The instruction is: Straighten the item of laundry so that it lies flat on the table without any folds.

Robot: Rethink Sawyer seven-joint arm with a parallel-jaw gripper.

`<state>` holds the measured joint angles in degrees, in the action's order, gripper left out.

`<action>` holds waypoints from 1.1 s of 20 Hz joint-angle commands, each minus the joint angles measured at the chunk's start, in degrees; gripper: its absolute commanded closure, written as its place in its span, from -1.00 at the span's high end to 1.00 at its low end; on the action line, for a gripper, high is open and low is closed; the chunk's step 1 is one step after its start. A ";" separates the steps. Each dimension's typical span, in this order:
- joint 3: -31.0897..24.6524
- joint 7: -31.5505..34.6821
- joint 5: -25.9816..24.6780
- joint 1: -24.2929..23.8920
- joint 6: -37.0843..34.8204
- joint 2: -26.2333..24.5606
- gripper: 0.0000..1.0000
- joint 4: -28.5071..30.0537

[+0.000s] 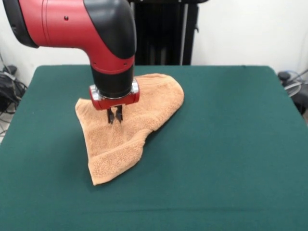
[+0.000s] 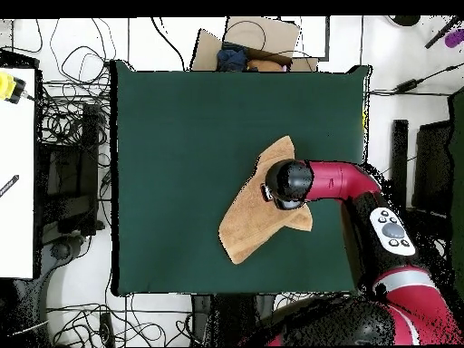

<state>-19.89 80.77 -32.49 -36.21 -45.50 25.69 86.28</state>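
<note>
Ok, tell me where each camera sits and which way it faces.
Front view: across the table from the robot, facing its pedestal; shows the red arm coming down and the hand just above the folded towel.
Overhead view: above, looking straight down, robot base at the bottom; shows the arm reaching over the towel.
Shared: towel, green table, arm.

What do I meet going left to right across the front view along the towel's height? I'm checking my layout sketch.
Bare green table → orange-tan towel, with the hand hanging over its left part → bare table again to the right edge.
</note>
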 commanded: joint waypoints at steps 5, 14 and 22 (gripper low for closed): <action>-5.24 -12.78 -2.27 0.14 -4.44 0.22 -1.00 -3.79; -6.11 -17.52 -0.74 -1.99 -12.63 0.70 -1.00 -8.41; -6.22 -18.48 -0.71 -2.08 -14.49 0.67 -1.00 -9.58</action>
<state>-21.70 72.66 -32.52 -38.36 -56.89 25.76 79.13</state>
